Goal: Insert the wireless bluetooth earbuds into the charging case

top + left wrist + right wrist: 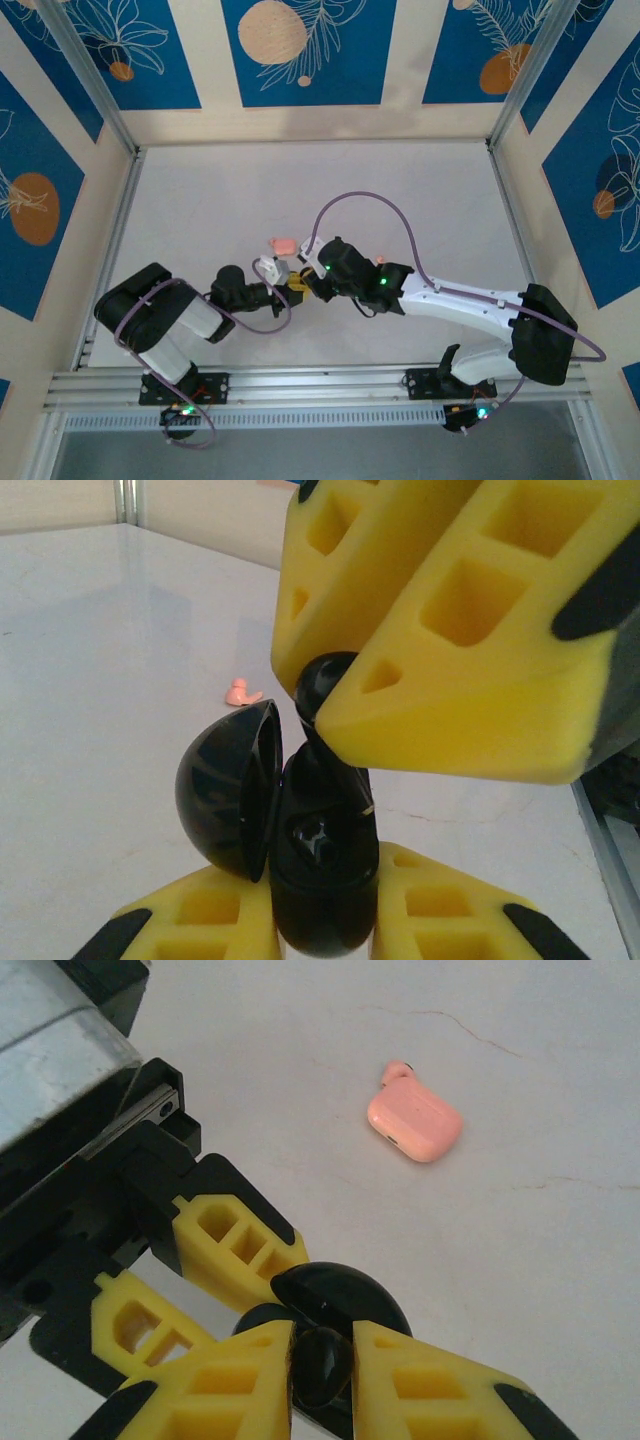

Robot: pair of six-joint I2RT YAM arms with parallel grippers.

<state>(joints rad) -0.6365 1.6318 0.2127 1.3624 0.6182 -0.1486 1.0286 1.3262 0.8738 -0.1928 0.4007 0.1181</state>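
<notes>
On the left, the left end effector (325,920) is clamping a black hinged shell (320,880) between its yellow pads, with the lid (225,790) swinging open to one side. Just beyond it, the pink charging case (283,244) is lying flat on the tabletop (420,190), apart from both arms and apparently closed. Moving right, the dark earbud (328,685) is going into the shell's mouth, and the right end effector (322,1365) is pinching its round head from above. Past the pair, the pink earbud (240,692) is lying loose on the tabletop.

Plenty could be going wrong here. That round, glossy head is sitting in a narrow pinch, so it could be pivoting or popping free. A stem coming in off-line would be catching on the pocket rim. The two sets of yellow fingers are crowding each other, and a bump could twist the shell or knock the lid shut.

In the left wrist view, the dark earbud's long axis is running nearly upright, with the head up and the stem pointing down into the shell. In the top view, the pink case's long side is running roughly across the tabletop.
</notes>
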